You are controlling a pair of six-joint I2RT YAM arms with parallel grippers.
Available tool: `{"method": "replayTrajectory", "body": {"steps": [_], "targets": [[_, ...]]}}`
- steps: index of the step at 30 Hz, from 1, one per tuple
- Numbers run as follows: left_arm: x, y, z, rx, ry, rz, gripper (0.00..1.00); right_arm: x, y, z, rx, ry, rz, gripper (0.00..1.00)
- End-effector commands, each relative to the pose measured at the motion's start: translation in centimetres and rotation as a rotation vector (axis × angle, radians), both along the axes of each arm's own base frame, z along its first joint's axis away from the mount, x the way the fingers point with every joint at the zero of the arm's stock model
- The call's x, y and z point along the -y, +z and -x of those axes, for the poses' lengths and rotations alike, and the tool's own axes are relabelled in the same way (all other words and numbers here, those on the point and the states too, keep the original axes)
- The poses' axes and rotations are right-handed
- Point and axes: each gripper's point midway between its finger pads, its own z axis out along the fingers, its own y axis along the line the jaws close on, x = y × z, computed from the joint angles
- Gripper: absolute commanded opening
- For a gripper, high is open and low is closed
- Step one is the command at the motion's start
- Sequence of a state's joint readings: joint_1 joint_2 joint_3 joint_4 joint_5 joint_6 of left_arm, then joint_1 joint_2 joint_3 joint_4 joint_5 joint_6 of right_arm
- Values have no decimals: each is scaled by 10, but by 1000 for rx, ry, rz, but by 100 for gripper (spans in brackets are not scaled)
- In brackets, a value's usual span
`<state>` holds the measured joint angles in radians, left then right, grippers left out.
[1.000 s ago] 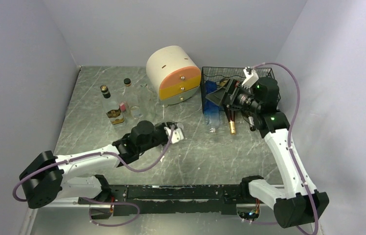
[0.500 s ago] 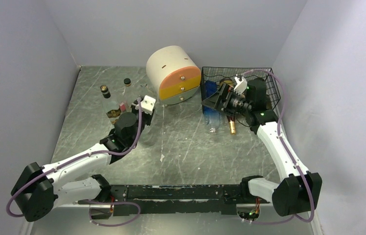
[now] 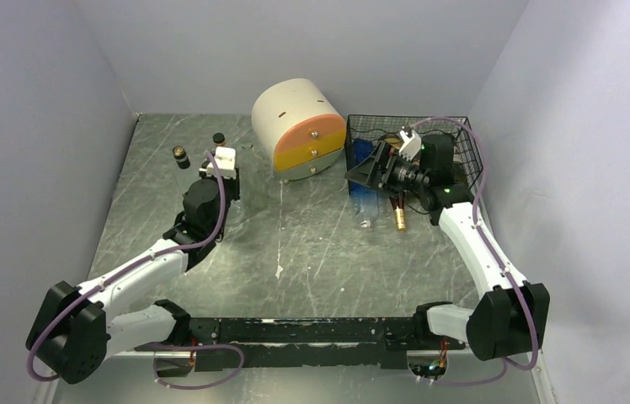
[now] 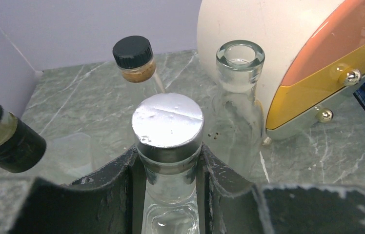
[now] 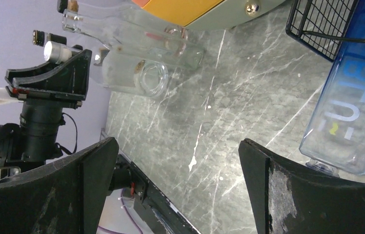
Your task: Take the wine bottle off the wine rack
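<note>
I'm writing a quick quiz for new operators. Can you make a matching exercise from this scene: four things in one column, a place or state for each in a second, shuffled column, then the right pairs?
Things
1. silver-capped bottle
2. clear bottle beside it
3. blue bottle
4. round drawer unit

Places or states
A. no cap on its mouth
B. sticks out of the wire rack
C. gripped at the neck by the left end effector
D. orange and yellow drawer fronts with round knobs

Pairs: 1-C, 2-A, 3-B, 4-D
</note>
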<state>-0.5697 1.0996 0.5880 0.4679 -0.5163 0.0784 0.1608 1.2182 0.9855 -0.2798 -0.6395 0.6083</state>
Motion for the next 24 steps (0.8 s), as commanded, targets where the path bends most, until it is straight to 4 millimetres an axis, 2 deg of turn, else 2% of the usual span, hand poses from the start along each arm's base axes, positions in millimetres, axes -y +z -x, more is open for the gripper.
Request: {"method": "replayTrajectory", "body": {"steps": [1, 6, 9, 10, 12, 14, 17, 21, 24], "targets": [[8, 61, -8, 193, -31, 183, 7, 2, 17, -6, 66, 12, 13, 100], [1, 49, -13, 153, 17, 221, 10, 5, 14, -3, 67, 5, 19, 100], [3, 45, -16, 134, 15, 226, 16, 5, 12, -3, 64, 3, 21, 100], [4, 44, -17, 129, 10, 217, 20, 6, 11, -3, 63, 3, 24, 100], [2, 45, -19, 123, 16, 180, 38, 7, 8, -3, 55, 2, 34, 99], [-3, 46, -20, 118, 45, 156, 48, 9, 1, -5, 47, -5, 58, 100], [-8, 48, -18, 130, 66, 165, 57, 17, -9, -8, 33, -26, 112, 100], [-7, 54, -16, 141, 50, 168, 58, 22, -19, -9, 20, -41, 155, 100], [-7, 61, -14, 151, 43, 165, 69, 30, -29, -8, 1, -62, 208, 100]]}}
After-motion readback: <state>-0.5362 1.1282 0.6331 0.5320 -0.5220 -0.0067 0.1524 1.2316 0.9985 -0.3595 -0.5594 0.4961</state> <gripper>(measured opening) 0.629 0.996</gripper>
